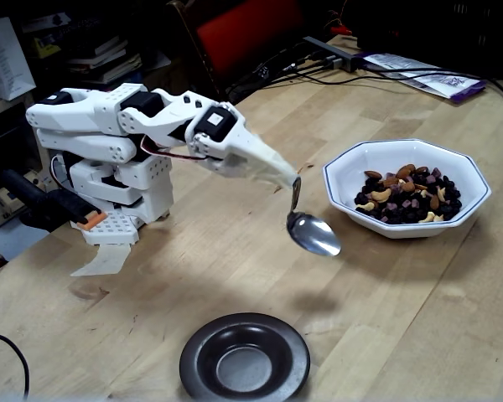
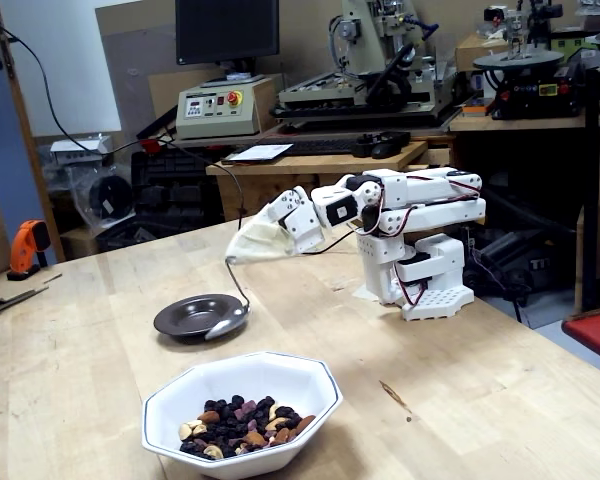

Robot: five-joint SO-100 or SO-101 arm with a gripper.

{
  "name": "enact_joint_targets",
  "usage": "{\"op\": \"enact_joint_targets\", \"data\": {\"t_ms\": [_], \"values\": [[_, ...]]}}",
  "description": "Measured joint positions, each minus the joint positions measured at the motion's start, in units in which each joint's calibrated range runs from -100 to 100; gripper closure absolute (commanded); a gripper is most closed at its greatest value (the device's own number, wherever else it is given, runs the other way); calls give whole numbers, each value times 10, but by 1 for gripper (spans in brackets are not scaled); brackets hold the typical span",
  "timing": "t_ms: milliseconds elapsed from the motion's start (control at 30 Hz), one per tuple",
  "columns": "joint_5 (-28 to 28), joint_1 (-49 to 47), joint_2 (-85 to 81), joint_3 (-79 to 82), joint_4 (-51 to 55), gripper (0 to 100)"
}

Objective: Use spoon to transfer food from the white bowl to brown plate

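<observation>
The white bowl [image 1: 345, 170] stands at the right of a fixed view and holds the food [image 1: 409, 198], a mix of nuts and dark dried fruit. The brown plate [image 1: 203, 362] sits at the front, its centre bare. The spoon [image 1: 313, 234] hangs from the white arm's tip, bowl downward, in the air between bowl and plate; it looks empty. My gripper [image 1: 292, 181] is shut on its handle. In another fixed view the spoon [image 2: 225, 324] overlaps the plate's [image 2: 183, 318] right rim, with the bowl [image 2: 242, 381] and food [image 2: 242, 428] in front and the gripper [image 2: 232, 259] above.
The arm's white base [image 1: 121, 197] stands at the table's left. Cables and papers [image 1: 419, 74] lie at the far right edge. A red chair [image 1: 251, 33] stands behind the table. A workbench with machines [image 2: 360, 100] fills the background.
</observation>
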Motion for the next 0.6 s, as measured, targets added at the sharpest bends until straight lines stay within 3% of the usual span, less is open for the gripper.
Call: {"op": "enact_joint_targets", "data": {"t_ms": [333,600], "values": [[0,0,0,-109,7,96],[0,-1,0,-226,127,96]]}}
